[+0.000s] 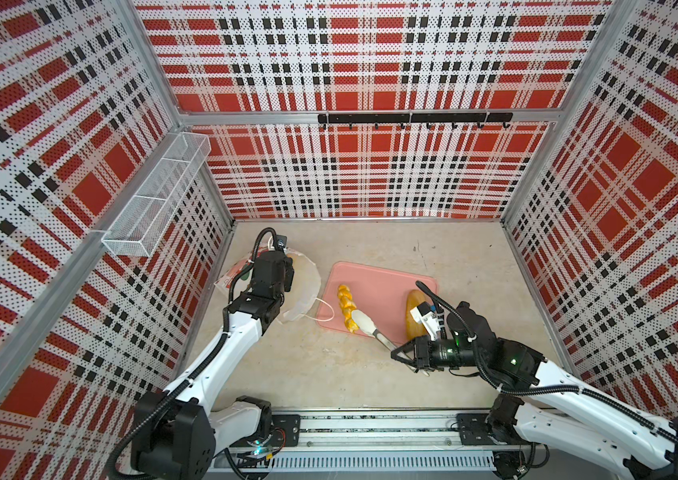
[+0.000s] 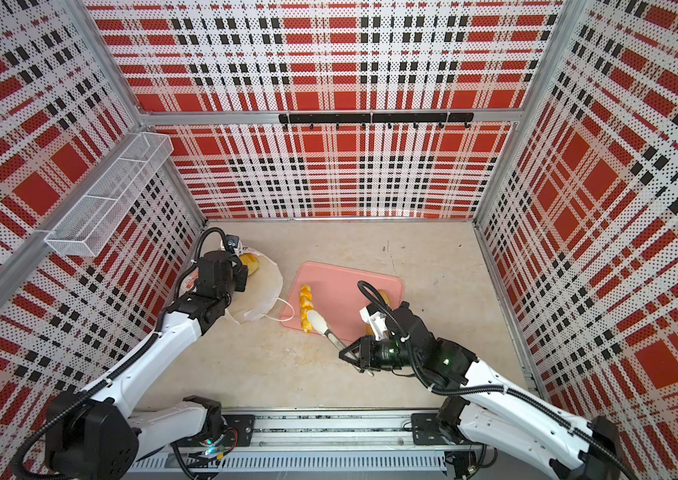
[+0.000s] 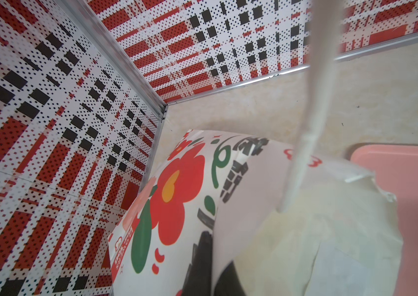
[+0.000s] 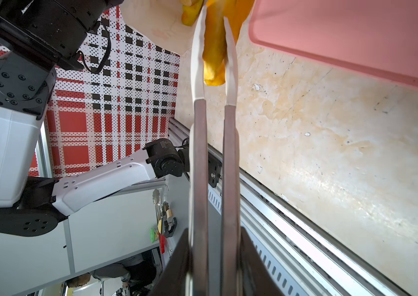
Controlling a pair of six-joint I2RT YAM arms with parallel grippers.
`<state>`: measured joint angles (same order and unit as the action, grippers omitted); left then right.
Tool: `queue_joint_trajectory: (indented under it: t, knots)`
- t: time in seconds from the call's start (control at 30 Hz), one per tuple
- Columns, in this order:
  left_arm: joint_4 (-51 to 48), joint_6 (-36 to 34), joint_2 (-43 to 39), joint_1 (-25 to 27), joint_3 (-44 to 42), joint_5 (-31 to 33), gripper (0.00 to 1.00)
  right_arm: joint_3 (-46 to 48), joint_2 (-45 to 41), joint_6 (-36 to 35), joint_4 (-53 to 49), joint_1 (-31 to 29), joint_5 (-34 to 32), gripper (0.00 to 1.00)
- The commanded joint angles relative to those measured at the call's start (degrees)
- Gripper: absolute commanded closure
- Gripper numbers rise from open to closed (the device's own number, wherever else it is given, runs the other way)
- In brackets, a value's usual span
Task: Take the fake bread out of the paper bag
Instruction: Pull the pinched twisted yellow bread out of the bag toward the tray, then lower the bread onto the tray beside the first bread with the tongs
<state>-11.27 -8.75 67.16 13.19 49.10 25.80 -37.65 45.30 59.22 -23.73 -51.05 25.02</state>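
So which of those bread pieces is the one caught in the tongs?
The twisted loaf at the left edge of the pink tray: the tongs straddle its near end. The smooth oval loaf lies free; a third loaf peeks from the paper bag.

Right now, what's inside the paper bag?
One yellow bread piece shows at the paper bag's mouth. The left arm covers the rest of the opening, so anything deeper is hidden.
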Motion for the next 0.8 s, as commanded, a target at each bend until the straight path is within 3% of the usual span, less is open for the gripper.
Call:
queue_joint_trajectory:
  t: [0.0,0.47,0.6,0.77]
  knots:
    - [1.47,1.99,0.20,-0.37,-0.39,1.19,1.00,-0.85,-3.05,-0.05,2.17,-0.19,-1.64,1.00]
    - [1.07,1.65,-0.45,0.37,-0.45,1.97,1.00,-2.31,-1.47,-0.99,-3.61,0.26,-16.92,1.00]
    - [1.07,1.60,-0.65,0.50,-0.42,2.04,1.00,0.88,-3.63,2.95,-1.52,0.25,-21.54,1.00]
    - [0.74,1.53,-0.81,0.51,-0.39,2.96,1.00,5.73,-2.32,7.58,6.04,0.32,-21.94,1.00]
